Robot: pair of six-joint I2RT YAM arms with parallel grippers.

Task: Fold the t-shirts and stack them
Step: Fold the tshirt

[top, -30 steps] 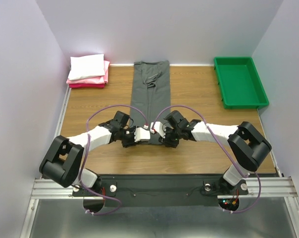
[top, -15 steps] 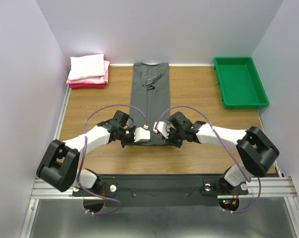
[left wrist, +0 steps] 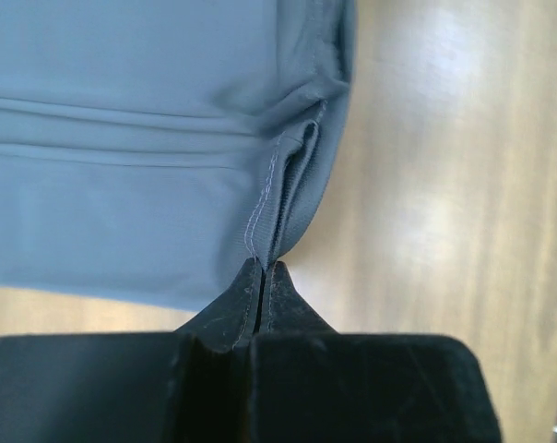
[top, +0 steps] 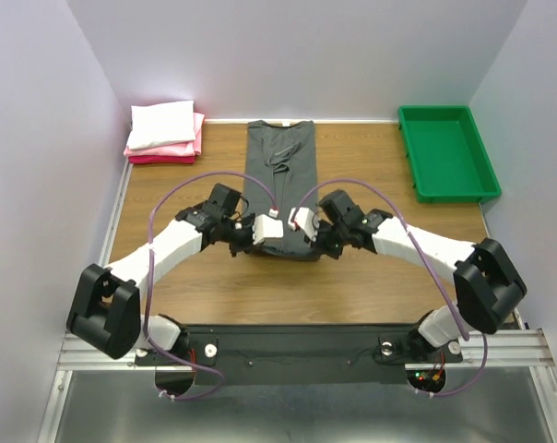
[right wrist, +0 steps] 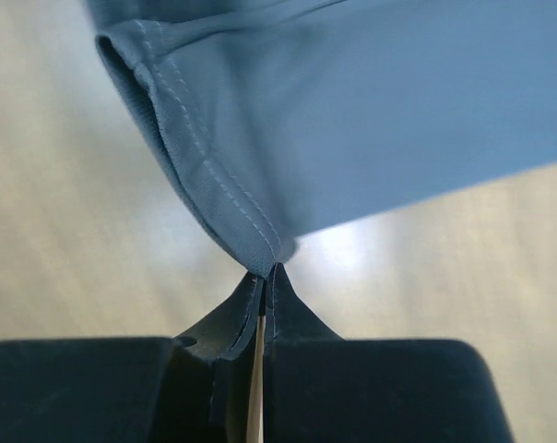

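Note:
A dark grey t-shirt (top: 280, 166), folded into a long narrow strip, lies down the middle of the table. Its near hem is lifted off the wood. My left gripper (top: 245, 242) is shut on the hem's left corner; the stitched edge (left wrist: 260, 231) runs into its tips (left wrist: 262, 269). On the right corner (right wrist: 251, 240) my right gripper (top: 317, 244) is pinched shut the same way, its tips (right wrist: 267, 275) meeting on the cloth. A stack of folded t-shirts (top: 164, 132), white on top of pink and red, sits at the far left corner.
A green plastic tray (top: 447, 153) stands at the far right. Pale walls close in the table on three sides. Bare wood (top: 177, 185) shows on both sides of the grey shirt.
Both grippers have closed on the near hem of the grey shirt and carried it away from me. The shirt's strip now looks shorter, with its near end raised.

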